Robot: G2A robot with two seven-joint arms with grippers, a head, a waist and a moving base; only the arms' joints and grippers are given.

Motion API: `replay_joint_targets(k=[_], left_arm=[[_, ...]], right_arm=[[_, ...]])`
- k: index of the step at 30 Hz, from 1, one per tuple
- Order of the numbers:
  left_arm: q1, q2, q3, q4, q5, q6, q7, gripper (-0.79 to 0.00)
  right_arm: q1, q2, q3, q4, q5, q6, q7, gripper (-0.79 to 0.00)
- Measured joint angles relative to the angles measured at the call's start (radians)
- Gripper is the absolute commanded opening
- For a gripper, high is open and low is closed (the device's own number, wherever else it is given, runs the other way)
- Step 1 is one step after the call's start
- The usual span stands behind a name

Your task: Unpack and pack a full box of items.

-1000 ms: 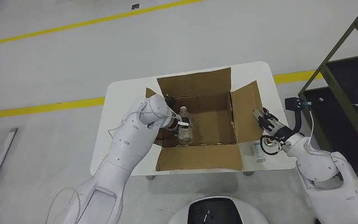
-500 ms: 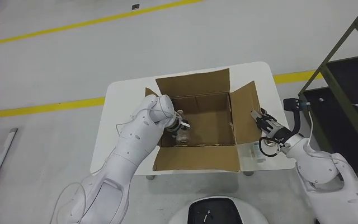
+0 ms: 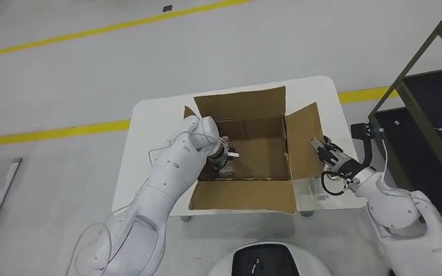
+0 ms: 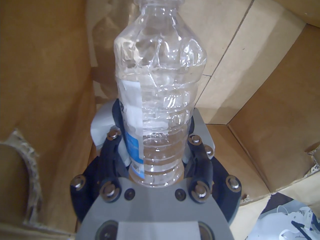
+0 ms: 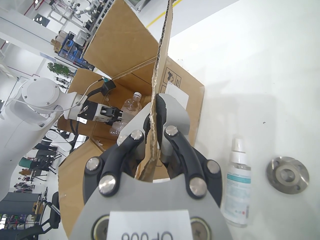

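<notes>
An open cardboard box [image 3: 266, 141] stands on the white table [image 3: 159, 124]. Inside it, near the left wall, my left gripper [image 3: 222, 157] is opening around the lower body of a clear water bottle [image 4: 157, 88], which has a white cap and a blue-and-white label. The right wrist view also has that bottle [image 5: 130, 108] and my left gripper [image 5: 117, 116], low in the box. My right gripper [image 5: 155, 111] is shut on the torn edge of the box's right flap [image 5: 162, 51], which stands upright. From above, the right gripper [image 3: 319, 148] is at that flap's outer edge.
A small white spray bottle [image 5: 237, 181] and a round metal flange [image 5: 287, 174] lie on the table right of the box. The spray bottle [image 3: 318, 188] is near the table's front right edge. A metal shelf frame [image 3: 414, 90] stands to the right.
The left arm has carried the bottle lower into the box, toward its near left side. The box shifted slightly. The right gripper stays clamped on the flap.
</notes>
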Motion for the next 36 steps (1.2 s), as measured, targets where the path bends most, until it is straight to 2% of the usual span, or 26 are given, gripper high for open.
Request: replay_joint_targets(k=[5, 10, 14, 19, 21, 23, 27, 30, 36], left_arm=[[-0.006, 0.001, -0.012, -0.018, 0.005, 0.005, -0.004, 0.0], [-0.002, 0.011, -0.044, -0.067, -0.012, -0.009, -0.008, 0.0], [0.005, 0.031, -0.088, -0.139, -0.023, -0.038, -0.014, 0.0], [0.044, 0.074, -0.183, -0.292, -0.027, -0.052, -0.028, 0.0], [0.071, 0.098, -0.228, -0.369, -0.001, -0.037, -0.037, 0.0], [0.099, 0.12, -0.272, -0.441, 0.03, -0.017, -0.049, 0.0], [0.185, 0.173, -0.388, -0.605, 0.112, 0.034, -0.074, 0.0], [0.253, 0.207, -0.468, -0.698, 0.158, 0.03, -0.076, 0.0], [0.359, 0.256, -0.582, -0.835, 0.212, 0.03, -0.077, 0.0]], right_arm=[[0.007, 0.003, -0.002, 0.002, -0.002, 0.001, 0.003, -0.6], [0.012, 0.005, -0.007, 0.003, -0.003, 0.002, 0.002, -0.613], [0.016, 0.007, -0.006, 0.004, -0.003, 0.004, -0.001, -0.619], [0.029, 0.01, 0.005, 0.011, -0.002, 0.005, -0.001, -0.656], [0.037, 0.012, 0.008, 0.018, -0.001, 0.005, -0.002, -0.696], [0.046, 0.013, 0.009, 0.024, 0.0, 0.004, -0.003, -0.785], [0.066, 0.014, 0.005, 0.047, 0.0, 0.005, -0.006, -0.785], [0.077, 0.015, -0.004, 0.061, -0.006, 0.006, -0.01, -0.785], [0.088, 0.017, -0.023, 0.091, -0.026, 0.005, -0.017, -0.785]])
